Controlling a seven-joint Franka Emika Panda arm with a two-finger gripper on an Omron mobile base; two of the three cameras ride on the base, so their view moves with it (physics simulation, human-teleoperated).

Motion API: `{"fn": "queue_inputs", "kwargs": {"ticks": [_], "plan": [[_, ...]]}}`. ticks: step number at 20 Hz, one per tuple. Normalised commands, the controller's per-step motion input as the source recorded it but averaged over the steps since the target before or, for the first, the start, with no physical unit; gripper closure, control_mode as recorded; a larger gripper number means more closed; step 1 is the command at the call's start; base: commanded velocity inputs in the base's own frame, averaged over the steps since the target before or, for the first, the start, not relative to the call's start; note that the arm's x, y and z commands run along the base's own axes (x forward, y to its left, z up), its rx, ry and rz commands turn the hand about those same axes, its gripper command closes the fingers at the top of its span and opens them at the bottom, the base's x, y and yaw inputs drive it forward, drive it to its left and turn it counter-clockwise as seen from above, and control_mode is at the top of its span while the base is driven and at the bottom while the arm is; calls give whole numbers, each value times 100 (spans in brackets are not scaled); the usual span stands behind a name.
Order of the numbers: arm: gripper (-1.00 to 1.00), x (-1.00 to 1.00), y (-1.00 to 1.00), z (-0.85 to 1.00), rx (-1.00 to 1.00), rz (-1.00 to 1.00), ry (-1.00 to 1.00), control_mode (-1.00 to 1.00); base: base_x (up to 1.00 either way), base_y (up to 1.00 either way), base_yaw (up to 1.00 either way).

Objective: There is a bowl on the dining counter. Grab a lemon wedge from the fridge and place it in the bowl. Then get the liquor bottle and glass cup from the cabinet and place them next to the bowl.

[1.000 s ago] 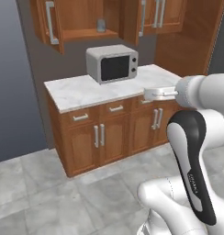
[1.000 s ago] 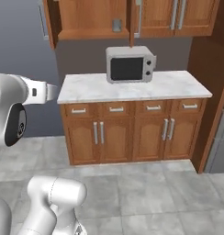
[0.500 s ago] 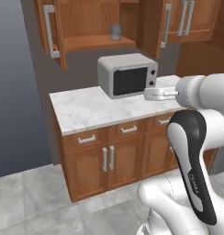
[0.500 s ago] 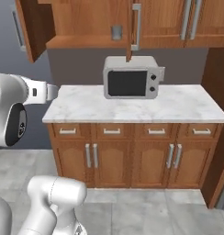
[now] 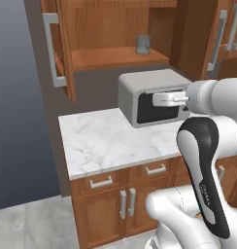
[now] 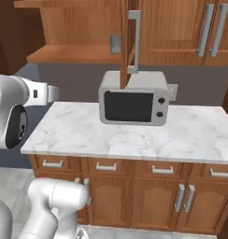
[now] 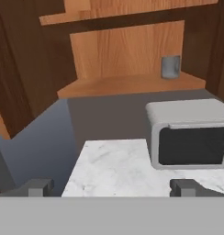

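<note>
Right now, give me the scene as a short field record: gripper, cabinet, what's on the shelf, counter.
gripper: gripper open, holding nothing, aimed at the cabinet above the counter
cabinet: open cabinet, door swung out to the left in the left base view
shelf: glass cup upright on the lower shelf, toward its right end; no bottle seen on it
counter: marble counter carrying a grey microwave, door shut
position: glass cup sits above the microwave, apart from the gripper
task state: cup not yet grasped

Even, soft light; coarse rendered pictures
</note>
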Motion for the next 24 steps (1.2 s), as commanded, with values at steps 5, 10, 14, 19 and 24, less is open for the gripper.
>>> {"fn": "queue_inputs", "kwargs": {"ticks": [5,10,14,19,24], "plan": [[-100,0,0,0,0,0,0,100,93,-21,11],[-100,0,0,0,0,0,0,100,87,-24,6],[-100,0,0,0,0,0,0,100,70,-9,1],[-100,20,-2,-1,-3,0,3,-100,0,0,0],[-100,18,-14,21,-11,0,2,-100,0,0,0]]}}
